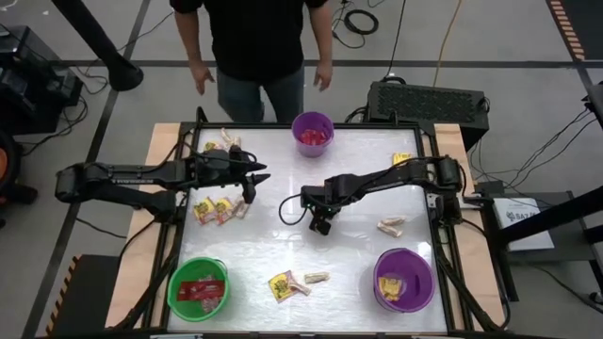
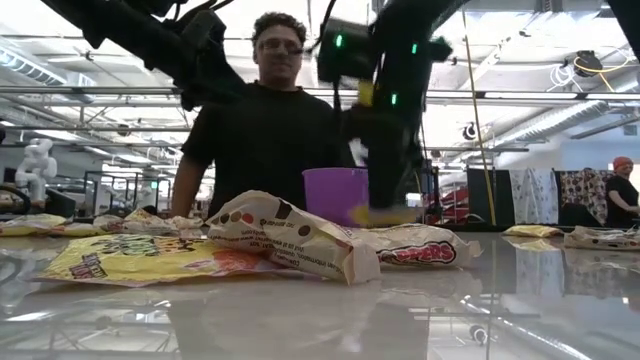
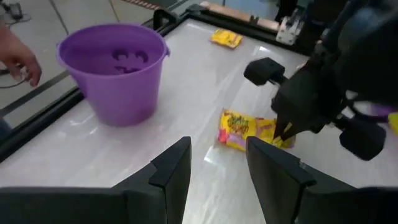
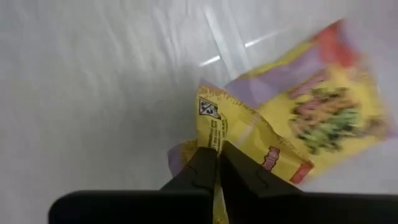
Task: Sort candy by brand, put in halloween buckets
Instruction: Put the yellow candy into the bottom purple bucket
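My right gripper is over the table's middle, shut on a yellow candy packet, which also shows in the left wrist view. My left gripper is open and holds nothing. It hovers left of centre, just beyond a cluster of yellow packets. A purple bucket with red packets stands at the far edge. A green bucket with red packets stands near left. A second purple bucket with yellow packets stands near right. My right gripper pinches the yellow packet between its two fingers at one edge, near a corner. The fingers come from above, pointing down. The rest of the packet spreads out beyond the fingertips, low over the table. Whether it is lifted clear, I cannot tell.
Loose sweets lie about: a yellow packet and a tan piece near the front edge, tan pieces at the right, a yellow packet far right, more far left. A person stands at the far edge.
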Motion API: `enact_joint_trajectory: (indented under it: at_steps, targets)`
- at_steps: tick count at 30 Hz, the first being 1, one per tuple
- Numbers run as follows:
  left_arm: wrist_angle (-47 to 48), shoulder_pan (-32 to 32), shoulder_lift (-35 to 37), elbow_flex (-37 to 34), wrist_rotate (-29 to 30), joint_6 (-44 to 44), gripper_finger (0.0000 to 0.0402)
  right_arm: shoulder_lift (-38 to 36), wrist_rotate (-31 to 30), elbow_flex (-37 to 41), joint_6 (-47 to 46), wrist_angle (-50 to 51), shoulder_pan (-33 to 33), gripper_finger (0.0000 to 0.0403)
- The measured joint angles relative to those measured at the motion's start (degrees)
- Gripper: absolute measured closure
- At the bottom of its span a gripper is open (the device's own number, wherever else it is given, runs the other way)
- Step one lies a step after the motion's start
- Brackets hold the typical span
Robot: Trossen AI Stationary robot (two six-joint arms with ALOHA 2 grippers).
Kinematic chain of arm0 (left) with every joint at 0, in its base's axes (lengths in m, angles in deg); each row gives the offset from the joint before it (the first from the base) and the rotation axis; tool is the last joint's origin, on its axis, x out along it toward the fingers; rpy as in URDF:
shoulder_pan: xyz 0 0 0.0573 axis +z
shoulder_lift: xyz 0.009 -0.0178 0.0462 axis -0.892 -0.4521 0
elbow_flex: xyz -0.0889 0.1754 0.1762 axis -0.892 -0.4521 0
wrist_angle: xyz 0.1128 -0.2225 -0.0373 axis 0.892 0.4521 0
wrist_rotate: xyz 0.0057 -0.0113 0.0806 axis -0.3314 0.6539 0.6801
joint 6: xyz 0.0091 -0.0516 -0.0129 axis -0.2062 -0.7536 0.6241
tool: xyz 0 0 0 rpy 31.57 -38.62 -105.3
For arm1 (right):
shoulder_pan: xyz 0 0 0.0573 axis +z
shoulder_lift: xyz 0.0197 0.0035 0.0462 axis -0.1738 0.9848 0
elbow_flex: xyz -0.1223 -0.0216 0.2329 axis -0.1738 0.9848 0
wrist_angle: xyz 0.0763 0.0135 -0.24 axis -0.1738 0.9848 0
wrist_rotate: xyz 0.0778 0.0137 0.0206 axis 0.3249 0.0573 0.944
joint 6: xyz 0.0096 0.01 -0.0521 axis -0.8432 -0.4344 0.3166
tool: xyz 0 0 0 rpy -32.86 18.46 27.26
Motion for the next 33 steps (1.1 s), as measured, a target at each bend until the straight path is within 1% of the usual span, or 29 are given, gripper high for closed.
enact_joint_trajectory:
  at_steps: [3, 7, 10, 13, 15, 17, 20, 24, 28, 33]
  targets:
    - [-1.93, 0.00, -1.62, 0.09, -0.81, 0.36, 0.0240, -2.95, 0.37, -2.06, -1.32, 5.82, 0.12, 0.0393]
    - [-4.75, 0.23, -4.96, 0.09, -3.43, 1.77, 0.0240, -7.54, 5.57, -3.92, -5.19, 10.51, 0.89, 0.0400]
    - [-8.72, 0.33, -8.15, 0.09, -7.29, 1.77, 0.0240, -12.30, 8.57, -4.39, -10.79, 13.29, 2.56, 0.0401]
    - [-13.34, 0.33, -11.10, 0.09, -12.35, 1.72, 0.0240, -17.37, 8.76, -4.39, -17.99, 16.18, 5.65, 0.0401]
    - [-15.74, 0.33, -12.57, 0.09, -15.22, 1.48, 0.0240, -20.74, 8.48, -4.39, -23.52, 17.26, 8.31, 0.0402]
    - [-18.43, 0.33, -13.64, 0.09, -16.72, 1.43, 0.0240, -23.78, 7.40, -4.41, -30.22, 18.43, 11.83, 0.0402]
    - [-19.76, 0.33, -14.13, 0.38, -16.91, 1.51, 0.0240, -26.88, 5.02, -4.41, -41.17, 19.50, 17.90, 0.0402]
    - [-19.40, 0.33, -14.19, 2.30, -16.97, 3.51, 0.0240, -28.13, 4.14, -4.43, -53.23, 21.00, 25.96, 0.0402]
    - [-19.42, 0.64, -14.19, 3.91, -16.97, 5.40, 0.0240, -27.62, 4.13, -4.43, -59.37, 21.95, 32.39, 0.0403]
    - [-19.79, 1.59, -14.76, 4.22, -16.71, 5.90, 0.0240, -27.48, 2.63, -4.43, -66.75, 24.60, 38.50, 0.0403]
